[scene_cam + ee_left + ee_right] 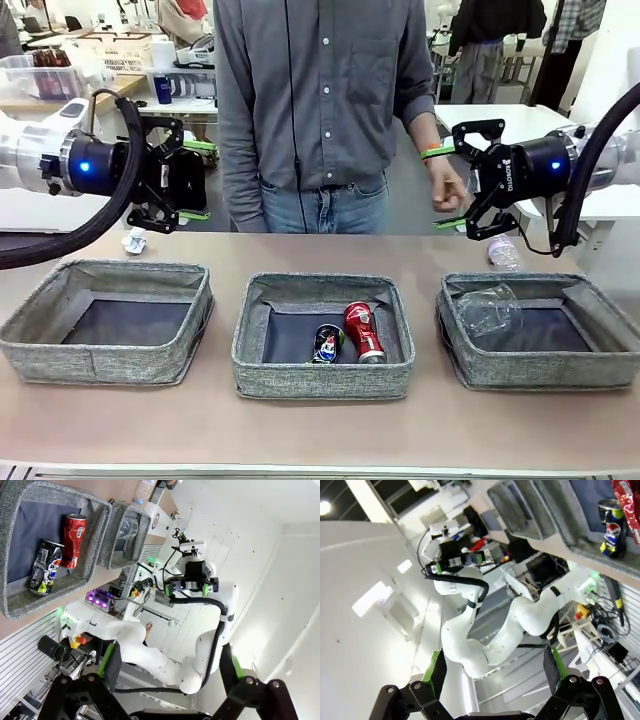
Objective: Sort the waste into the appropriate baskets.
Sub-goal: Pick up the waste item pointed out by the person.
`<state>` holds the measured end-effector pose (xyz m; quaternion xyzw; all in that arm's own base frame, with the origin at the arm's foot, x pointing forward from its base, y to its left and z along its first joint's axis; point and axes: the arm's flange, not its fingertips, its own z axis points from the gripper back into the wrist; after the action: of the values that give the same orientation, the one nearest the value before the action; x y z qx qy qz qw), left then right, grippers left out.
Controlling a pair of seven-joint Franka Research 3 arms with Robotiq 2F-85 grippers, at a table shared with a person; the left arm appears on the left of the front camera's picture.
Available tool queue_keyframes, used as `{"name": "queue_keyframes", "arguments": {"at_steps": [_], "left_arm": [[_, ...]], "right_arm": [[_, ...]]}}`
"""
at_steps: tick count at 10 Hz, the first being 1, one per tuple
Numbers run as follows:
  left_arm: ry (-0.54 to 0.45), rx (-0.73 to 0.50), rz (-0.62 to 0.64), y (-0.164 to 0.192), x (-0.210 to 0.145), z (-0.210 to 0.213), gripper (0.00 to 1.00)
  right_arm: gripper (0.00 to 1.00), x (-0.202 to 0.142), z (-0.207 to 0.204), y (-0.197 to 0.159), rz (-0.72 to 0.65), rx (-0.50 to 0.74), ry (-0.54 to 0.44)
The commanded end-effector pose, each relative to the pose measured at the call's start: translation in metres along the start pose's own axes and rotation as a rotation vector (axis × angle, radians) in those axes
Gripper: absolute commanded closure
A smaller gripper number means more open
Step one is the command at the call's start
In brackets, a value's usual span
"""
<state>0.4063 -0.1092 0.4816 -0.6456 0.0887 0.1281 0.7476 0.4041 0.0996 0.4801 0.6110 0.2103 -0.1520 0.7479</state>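
Three grey baskets stand in a row: left basket [100, 362], middle basket [320, 380], right basket [545, 374]. The middle one holds a red can [363, 331] and a dark blue can [327, 343], also seen as red can [73, 539] and blue can [44, 566]. A clear cup [488, 308] lies in the right basket. A crumpled paper wad [135, 240] and a small clear bottle [503, 252] lie on the table behind the baskets. My left gripper [198, 182] and right gripper [441, 188] hang open above the table, holding nothing.
A person stands at the far edge behind the middle basket, one hand [447, 190] close to my right gripper. The left basket has nothing in it. Bare table runs in front of the baskets and between them.
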Motion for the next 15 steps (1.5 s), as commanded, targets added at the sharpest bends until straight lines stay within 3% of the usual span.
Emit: {"name": "queue_keyframes", "arguments": {"at_steps": [1,9,10,12,13,14,15], "left_arm": [[0.013,0.008,0.012,-0.002,0.000,0.002,0.00],[0.013,0.008,0.012,-0.002,0.000,0.002,0.00],[0.013,0.008,0.012,-0.002,0.000,0.002,0.00],[0.013,0.008,0.012,-0.002,0.000,0.002,0.00],[0.013,0.008,0.012,-0.002,0.000,0.002,0.00],[0.013,0.008,0.012,-0.002,0.000,0.002,0.00],[0.013,0.008,0.012,-0.002,0.000,0.002,0.00]], "right_arm": [[0.00,0.000,0.003,0.001,0.019,-0.003,0.011],[0.00,0.000,0.000,0.000,0.000,0.000,0.000],[0.00,0.011,-0.009,0.003,0.083,-0.160,-0.353],[0.00,0.037,-0.024,0.011,0.132,-0.522,-0.880],[0.00,0.054,-0.019,0.015,0.305,-0.684,-1.052],[0.00,0.064,-0.007,0.017,0.438,-0.766,-1.115],[0.00,0.071,0.010,0.021,0.545,-0.843,-1.098]]}}
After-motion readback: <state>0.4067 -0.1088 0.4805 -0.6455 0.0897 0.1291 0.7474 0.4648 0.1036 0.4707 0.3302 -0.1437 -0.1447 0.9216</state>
